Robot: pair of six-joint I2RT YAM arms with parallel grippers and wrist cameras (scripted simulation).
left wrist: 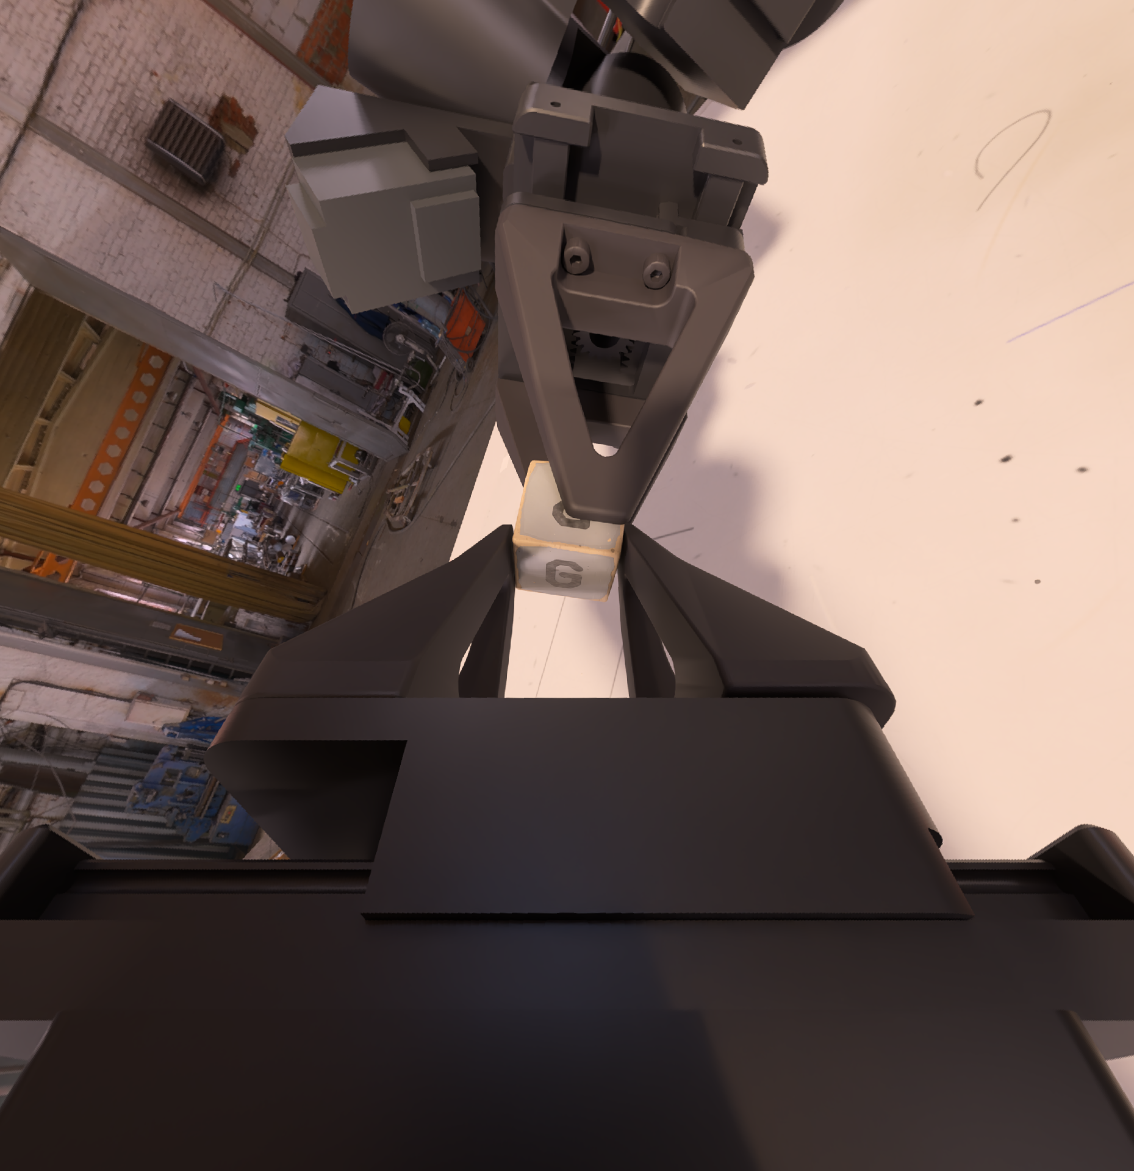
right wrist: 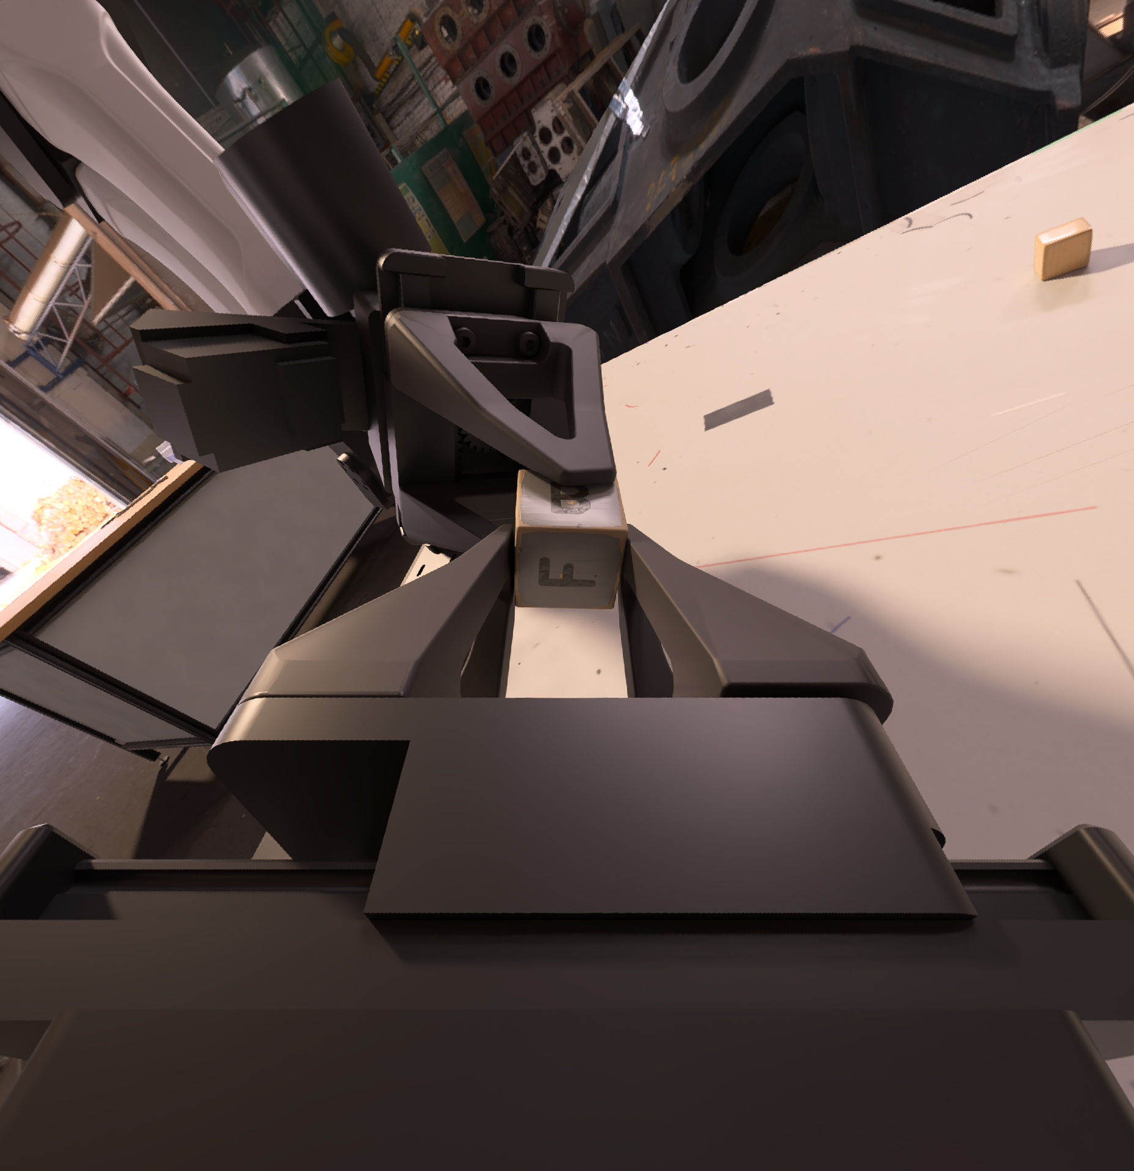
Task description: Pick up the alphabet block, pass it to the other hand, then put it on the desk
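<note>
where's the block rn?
Off the desk, mid-handover: in both wrist views the block sits centred, pinched between the left claw and the right claw, both gripping it at once.

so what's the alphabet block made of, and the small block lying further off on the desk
The alphabet block looks like pale wood: tan edges show at the corners, and the faces carry a matte, whitish printed coat. The small block seems to be bare, light wood, uniformly yellowish tan with a soft sheen and no print; it could also be plastic. The desk looks like a matte off-white board with scuffs and pen marks.
</note>
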